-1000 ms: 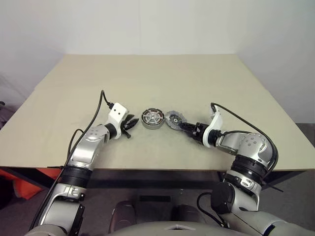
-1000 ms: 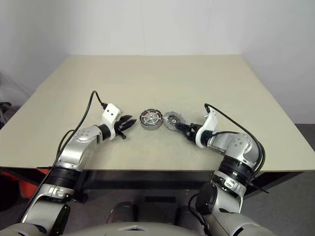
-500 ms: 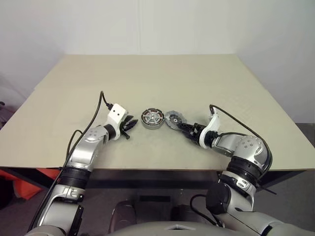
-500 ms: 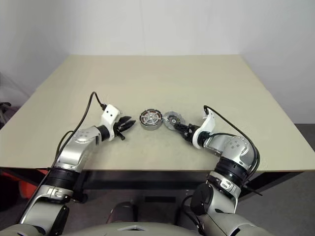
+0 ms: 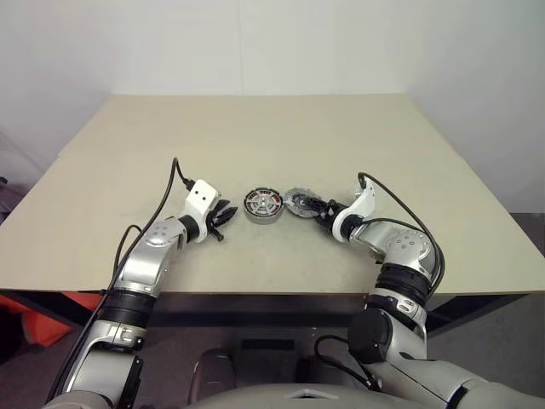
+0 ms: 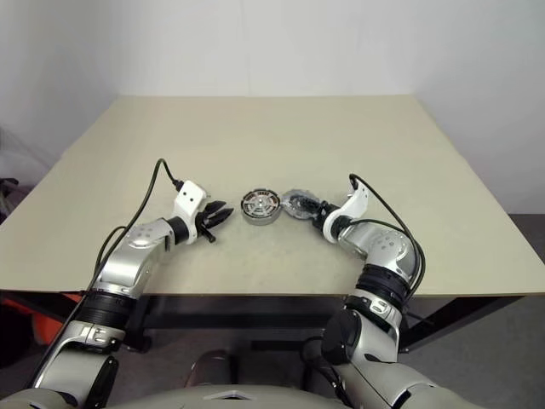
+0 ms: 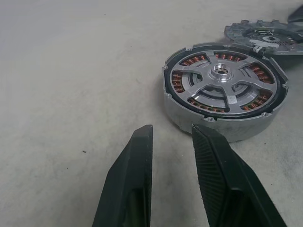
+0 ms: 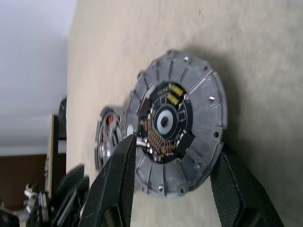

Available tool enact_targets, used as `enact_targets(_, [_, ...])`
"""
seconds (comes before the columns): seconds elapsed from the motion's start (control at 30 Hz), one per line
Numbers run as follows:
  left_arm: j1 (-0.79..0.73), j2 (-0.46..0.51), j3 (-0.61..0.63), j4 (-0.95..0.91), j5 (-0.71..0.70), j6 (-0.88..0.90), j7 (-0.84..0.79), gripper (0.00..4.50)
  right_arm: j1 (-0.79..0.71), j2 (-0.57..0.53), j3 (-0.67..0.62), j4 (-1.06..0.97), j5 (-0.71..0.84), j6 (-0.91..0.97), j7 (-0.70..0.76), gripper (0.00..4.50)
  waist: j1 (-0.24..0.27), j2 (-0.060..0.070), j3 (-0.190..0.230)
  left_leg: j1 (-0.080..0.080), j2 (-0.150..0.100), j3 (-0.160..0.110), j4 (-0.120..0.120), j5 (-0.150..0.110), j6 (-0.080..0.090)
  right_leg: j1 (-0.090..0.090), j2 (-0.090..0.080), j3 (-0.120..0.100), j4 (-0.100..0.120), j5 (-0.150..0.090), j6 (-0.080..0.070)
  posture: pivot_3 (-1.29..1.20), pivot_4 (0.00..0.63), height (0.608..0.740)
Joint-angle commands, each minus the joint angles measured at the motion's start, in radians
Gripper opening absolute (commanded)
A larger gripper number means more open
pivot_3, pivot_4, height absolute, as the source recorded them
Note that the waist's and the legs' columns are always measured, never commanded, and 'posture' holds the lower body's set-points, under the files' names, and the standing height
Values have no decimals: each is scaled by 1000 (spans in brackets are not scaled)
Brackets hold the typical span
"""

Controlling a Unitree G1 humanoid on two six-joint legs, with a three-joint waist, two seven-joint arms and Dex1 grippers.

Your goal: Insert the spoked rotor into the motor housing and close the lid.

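I see motor housing grey, copper-brown windings round a silver hub | lid grey, ribbed, notched rim, dark centre with yellow parts | table plain beige | my gripper fingers black, finely ridged pads

Matt metal motor housing, copper windings, matt table

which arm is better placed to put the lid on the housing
Right. Its tool is at the lid, fingers at one side of the rim, right beside the housing. The left tool sits empty to the left of the housing.
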State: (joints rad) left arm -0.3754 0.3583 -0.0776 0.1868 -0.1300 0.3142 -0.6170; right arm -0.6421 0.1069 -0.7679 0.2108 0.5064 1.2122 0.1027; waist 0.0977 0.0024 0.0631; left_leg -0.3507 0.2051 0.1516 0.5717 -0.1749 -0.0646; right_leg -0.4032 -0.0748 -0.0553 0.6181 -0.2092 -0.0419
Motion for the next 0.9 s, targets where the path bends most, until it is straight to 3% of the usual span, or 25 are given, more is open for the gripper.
enact_targets(0.03, [-3,12,6,-40,7,-12,5,1381,-36,-19,35,21,52,-64,11,3175,0,0,0,0,0,0,0,0,0,0,0,0,0,0,0,0,0,740])
enact_targets(0.17, [0,11,6,-42,8,-12,9,1381,-48,-22,67,42,72,-123,9,4485,0,0,0,0,0,0,0,0,0,0,0,0,0,0,0,0,0,740])
enact_targets(0.37, [0,8,6,-42,9,-13,15,1381,-61,-32,103,65,104,-155,-5,4485,-1,0,0,-1,0,0,0,0,1,0,0,0,0,0,0,0,0,740])
enact_targets(0.9, [4,9,13,-37,8,-15,31,1381,-120,30,216,-45,312,-13,-40,4485,0,1,0,-2,0,0,-2,-1,1,-1,1,0,-3,0,0,0,0,740])
